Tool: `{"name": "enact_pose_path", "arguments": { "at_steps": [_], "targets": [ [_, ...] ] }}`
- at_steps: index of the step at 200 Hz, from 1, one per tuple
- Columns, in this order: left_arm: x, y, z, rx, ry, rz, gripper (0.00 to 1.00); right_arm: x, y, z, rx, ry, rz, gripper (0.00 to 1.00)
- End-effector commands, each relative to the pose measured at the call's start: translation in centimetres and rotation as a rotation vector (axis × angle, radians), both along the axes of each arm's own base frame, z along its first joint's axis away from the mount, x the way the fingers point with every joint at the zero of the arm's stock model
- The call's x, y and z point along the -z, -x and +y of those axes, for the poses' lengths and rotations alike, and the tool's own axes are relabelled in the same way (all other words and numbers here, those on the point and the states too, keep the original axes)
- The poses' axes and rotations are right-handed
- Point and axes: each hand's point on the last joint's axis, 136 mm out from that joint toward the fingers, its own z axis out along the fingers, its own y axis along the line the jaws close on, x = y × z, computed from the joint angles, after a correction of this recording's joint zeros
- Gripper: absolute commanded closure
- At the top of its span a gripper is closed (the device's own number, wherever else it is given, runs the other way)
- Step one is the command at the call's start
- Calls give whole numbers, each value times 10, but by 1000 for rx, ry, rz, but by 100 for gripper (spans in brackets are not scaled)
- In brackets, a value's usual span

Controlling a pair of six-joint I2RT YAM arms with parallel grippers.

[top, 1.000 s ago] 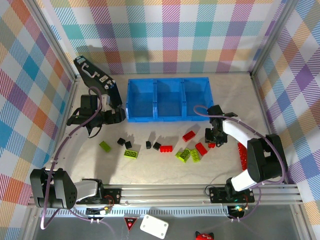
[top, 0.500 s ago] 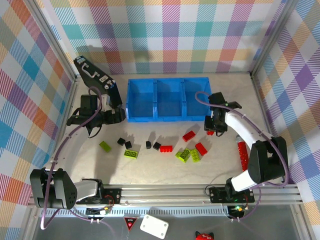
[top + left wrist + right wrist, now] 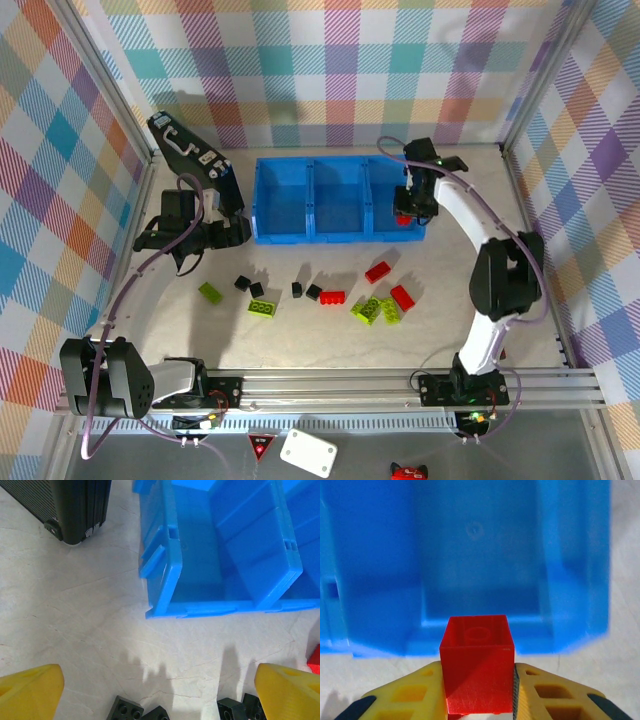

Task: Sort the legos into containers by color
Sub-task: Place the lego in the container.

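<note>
My right gripper point(image 3: 404, 214) is shut on a small red brick point(image 3: 477, 662), held over the near edge of the right compartment of the blue tray point(image 3: 335, 160). That compartment point(image 3: 480, 545) lies just ahead of the brick. My left gripper point(image 3: 226, 232) hangs open and empty left of the tray, its yellow fingertips point(image 3: 30, 690) far apart. On the table in front of the tray lie red bricks point(image 3: 377, 271), lime bricks point(image 3: 264, 307) and black bricks point(image 3: 243, 284). The left wrist view shows the left compartment point(image 3: 165, 575) and four black bricks point(image 3: 125, 710).
A black case point(image 3: 190, 150) leans at the back left, beside the tray's left end, and its corner point(image 3: 75, 505) shows in the left wrist view. Checked walls close the table on three sides. Bare tabletop lies between tray and bricks.
My right gripper rose from the table by the red bricks and moved back over the tray's right compartment, carrying the red brick. The left arm stayed still.
</note>
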Motion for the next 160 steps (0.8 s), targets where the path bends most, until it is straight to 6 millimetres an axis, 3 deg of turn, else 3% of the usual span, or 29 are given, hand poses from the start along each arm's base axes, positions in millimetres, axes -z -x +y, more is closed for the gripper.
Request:
{"name": "enact_pose_path", "arguments": {
  "at_steps": [1, 72, 160],
  "targets": [
    [5, 4, -1, 17, -18, 8, 3, 4, -16, 11, -50, 3, 18, 66],
    [14, 3, 3, 6, -43, 39, 3, 47, -67, 23, -106, 43, 71, 66],
    [13, 3, 3, 7, -47, 37, 3, 89, -77, 19, -114, 76, 125, 63]
  ]
}}
